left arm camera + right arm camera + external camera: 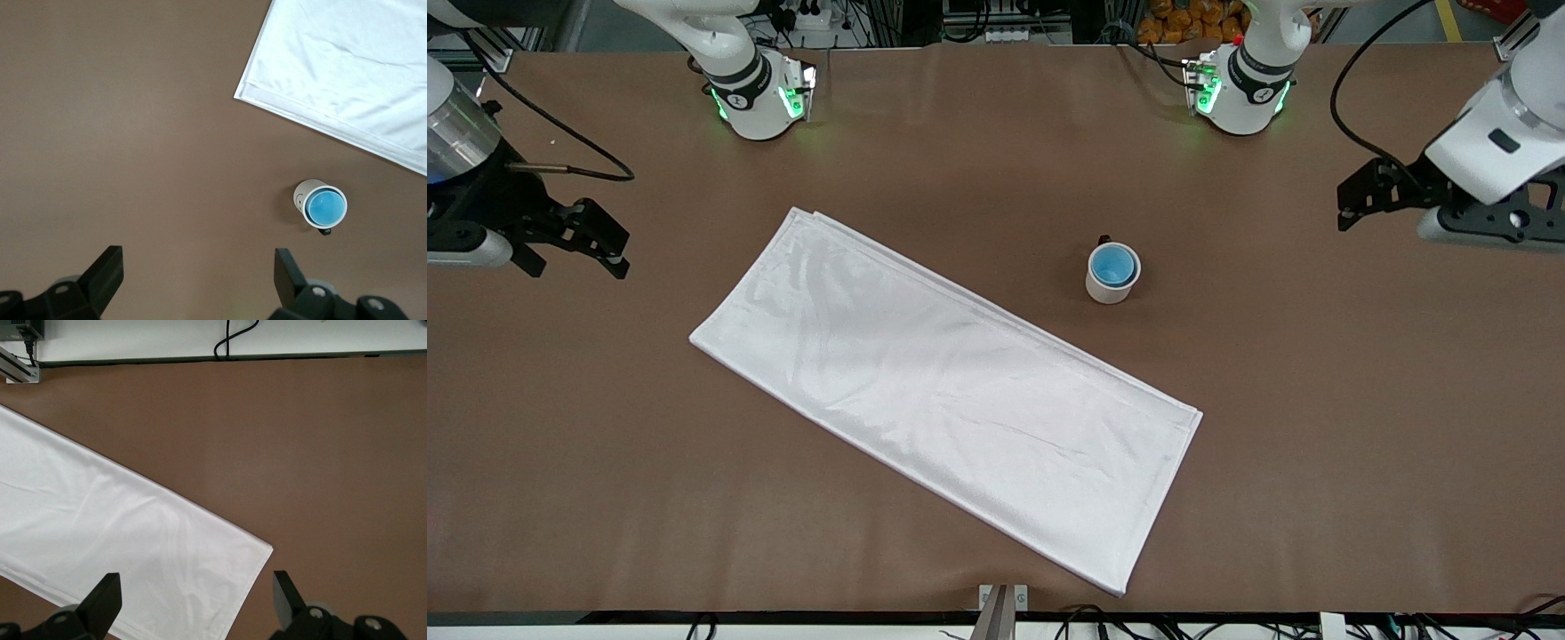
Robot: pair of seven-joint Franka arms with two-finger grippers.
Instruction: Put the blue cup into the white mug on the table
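Blue cup (1114,265) inside white mug (1110,284), well apart from left hand (1352,200).

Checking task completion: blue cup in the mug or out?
In. The blue cup sits nested inside the upright white mug, its rim ringed by the mug's.
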